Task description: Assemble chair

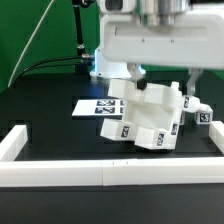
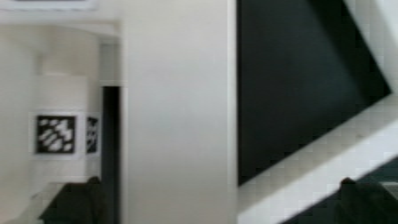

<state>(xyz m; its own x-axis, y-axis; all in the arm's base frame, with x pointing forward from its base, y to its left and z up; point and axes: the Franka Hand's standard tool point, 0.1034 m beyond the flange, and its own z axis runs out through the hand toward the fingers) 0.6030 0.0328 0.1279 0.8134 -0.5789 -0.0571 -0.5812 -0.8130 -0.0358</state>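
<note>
The partly built white chair (image 1: 150,118) stands on the black table at the middle right, blocky, with black-and-white tags on several faces. My gripper (image 1: 163,85) hangs right above it, jaws wide open, one dark finger on each side of the chair's top. In the wrist view a broad upright white chair bar (image 2: 178,110) runs between my fingertips (image 2: 71,205), and dark gaps show on both sides of it. A tagged chair face (image 2: 63,135) lies beside the bar. My gripper (image 2: 210,208) grips nothing.
The marker board (image 1: 98,105) lies flat behind the chair, toward the exterior view's left. A low white border rail (image 1: 100,176) runs along the table's front and up the left side (image 1: 14,146). In the wrist view the rail (image 2: 338,150) crosses diagonally.
</note>
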